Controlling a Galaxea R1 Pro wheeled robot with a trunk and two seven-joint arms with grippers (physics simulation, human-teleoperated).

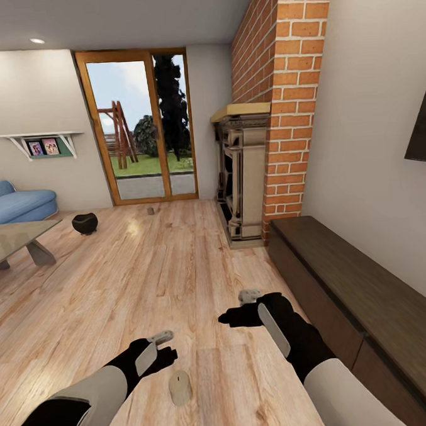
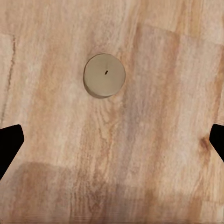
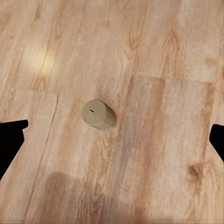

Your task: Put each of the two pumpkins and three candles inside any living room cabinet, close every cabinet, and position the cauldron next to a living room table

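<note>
Plain tan candle [image 1: 180, 388] upright on floor [image 1: 147, 274], unlabelled, below left jaws [image 1: 163, 346].

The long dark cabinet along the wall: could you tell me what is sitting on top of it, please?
Nothing can be seen on the cabinet: the flat brown top in view is bare. Its near end runs out of the picture at the lower right, and the closed front panels cover whatever is inside.

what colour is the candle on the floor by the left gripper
Plain tan-beige candle, clearest in the left wrist view.
</note>
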